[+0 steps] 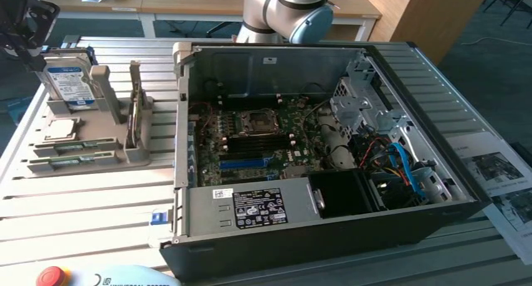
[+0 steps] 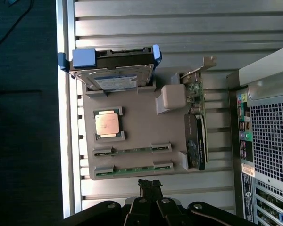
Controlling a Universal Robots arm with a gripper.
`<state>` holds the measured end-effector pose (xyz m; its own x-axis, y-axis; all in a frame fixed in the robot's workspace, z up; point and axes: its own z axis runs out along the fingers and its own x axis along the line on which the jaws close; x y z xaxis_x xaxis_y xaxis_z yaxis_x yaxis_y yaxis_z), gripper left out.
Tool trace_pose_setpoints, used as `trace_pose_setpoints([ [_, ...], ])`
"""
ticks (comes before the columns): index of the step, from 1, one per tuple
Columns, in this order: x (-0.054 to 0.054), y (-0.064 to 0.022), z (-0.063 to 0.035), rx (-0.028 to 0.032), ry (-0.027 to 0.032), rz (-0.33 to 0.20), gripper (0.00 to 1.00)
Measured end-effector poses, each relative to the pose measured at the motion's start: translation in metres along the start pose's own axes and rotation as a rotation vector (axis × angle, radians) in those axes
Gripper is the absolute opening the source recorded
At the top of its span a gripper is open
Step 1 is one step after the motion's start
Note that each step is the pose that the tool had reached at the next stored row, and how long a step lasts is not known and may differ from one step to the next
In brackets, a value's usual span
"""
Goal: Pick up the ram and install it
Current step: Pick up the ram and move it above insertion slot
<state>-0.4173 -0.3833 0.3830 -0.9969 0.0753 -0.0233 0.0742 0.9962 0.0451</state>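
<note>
Claw (image 2: 150, 184) is clamped shut on nothing, and in the exterior view the ram (image 2: 133, 168) lies around 5 o'clock from it, long axis running 9-to-3.

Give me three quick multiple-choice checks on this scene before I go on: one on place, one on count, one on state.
1. Where do the ram sticks lie?
A) in the grey holder tray
B) in the motherboard slots
C) on the bare table

2. How many ram sticks are there?
A) one
B) two
C) four

3. How are the fingers?
A) wide open
B) shut on a ram stick
C) shut, empty

Answers:
1 A: both sticks rest in the tray's cradles, next to the processor chip.
2 B: two green strips lie side by side.
3 C: the fingers meet with nothing between them, and both sticks are in the tray.
</note>
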Motion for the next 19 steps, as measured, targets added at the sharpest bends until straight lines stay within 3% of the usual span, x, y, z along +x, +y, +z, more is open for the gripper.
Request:
trace_pose_setpoints([
  [12, 0.0000, 0.0000, 0.0000, 0.0000, 0.0000, -0.003, 0.10],
  [19, 0.0000, 0.0000, 0.0000, -0.0015, 0.0029, -0.066, 0.10],
])
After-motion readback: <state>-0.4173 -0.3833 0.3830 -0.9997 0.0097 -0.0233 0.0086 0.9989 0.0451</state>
